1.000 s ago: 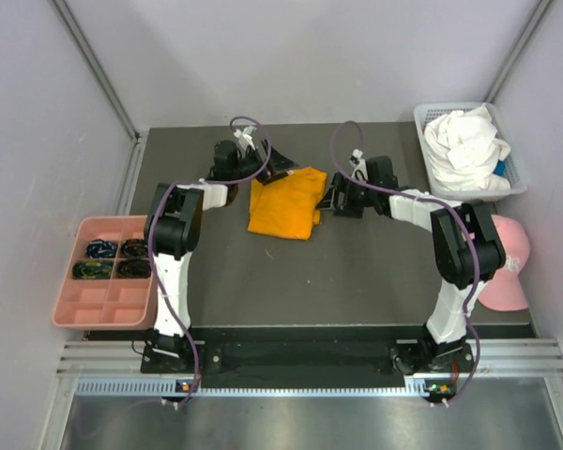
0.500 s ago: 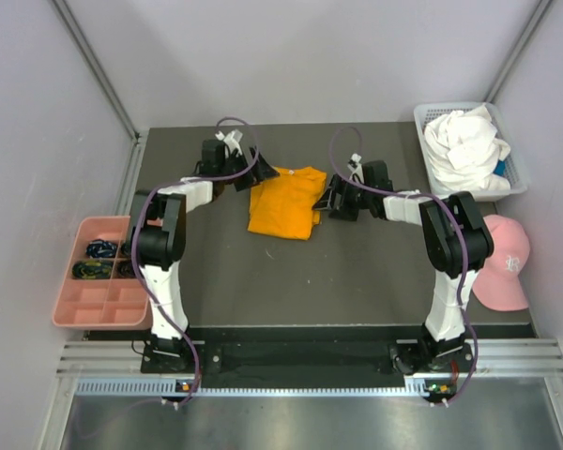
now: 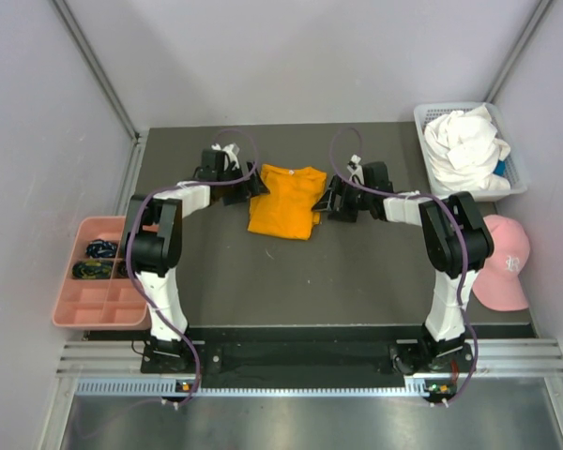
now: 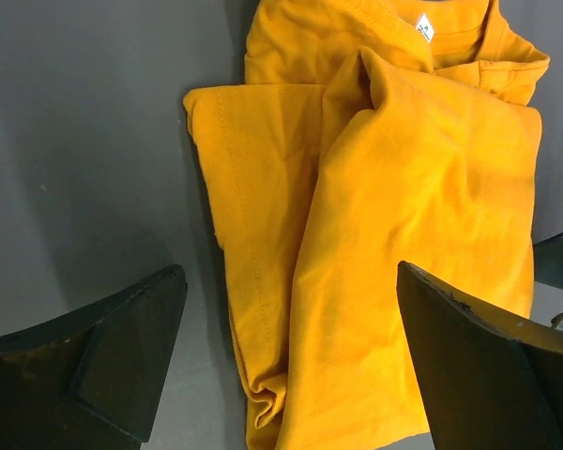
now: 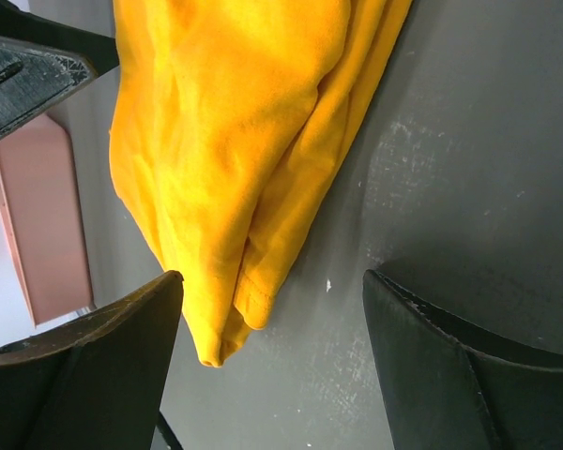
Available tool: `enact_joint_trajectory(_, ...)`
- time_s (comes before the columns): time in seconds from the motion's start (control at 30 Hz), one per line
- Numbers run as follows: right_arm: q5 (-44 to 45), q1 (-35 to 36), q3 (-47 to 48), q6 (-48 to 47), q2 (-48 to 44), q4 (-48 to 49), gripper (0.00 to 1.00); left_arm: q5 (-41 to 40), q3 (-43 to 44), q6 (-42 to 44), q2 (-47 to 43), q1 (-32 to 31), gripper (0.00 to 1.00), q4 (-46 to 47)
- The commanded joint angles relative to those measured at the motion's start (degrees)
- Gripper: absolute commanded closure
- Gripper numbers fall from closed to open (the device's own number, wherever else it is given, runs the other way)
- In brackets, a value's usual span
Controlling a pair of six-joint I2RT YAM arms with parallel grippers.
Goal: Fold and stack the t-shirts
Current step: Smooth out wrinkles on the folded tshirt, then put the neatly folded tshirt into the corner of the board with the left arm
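The orange t-shirt (image 3: 283, 201) lies folded into a narrow rectangle on the dark table, collar toward the back. My left gripper (image 3: 251, 184) is open and empty, low at the shirt's left edge; in the left wrist view the orange cloth (image 4: 375, 234) lies between and beyond its spread fingers (image 4: 103, 356). My right gripper (image 3: 327, 201) is open and empty at the shirt's right edge; the right wrist view shows the shirt's folded edge (image 5: 244, 159) ahead of the jaws. The white t-shirt (image 3: 464, 145) is bunched in the basket at the back right.
A white plastic basket (image 3: 517, 178) stands at the back right. A pink cap (image 3: 504, 262) lies at the right edge. A pink compartment tray (image 3: 94, 305) with dark items sits at the left edge. Grey walls close in on three sides.
My left gripper has dropped low beside the shirt's left edge. My right gripper has barely moved.
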Motion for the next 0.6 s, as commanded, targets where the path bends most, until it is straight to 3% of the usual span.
enact_joint_trajectory(0.0, -1.44, 0.11, -0.75, 0.6, -1.48, 1.72, 0.23, -1.17, -1.21, 1.73, 1.51, 0.07, 0.01, -4.55)
enact_joint_trajectory(0.3, -2.15, 0.19, -0.23, 0.78, -0.87, 1.64, 0.23, 9.29, -0.51, -2.67, 9.59, -2.39, 0.01, 4.33)
enact_joint_trajectory(0.57, -1.53, 0.11, 0.39, 0.16, -1.04, 0.32, 0.23, 10.09, 0.38, 0.31, 11.1, -5.64, 0.02, 0.04)
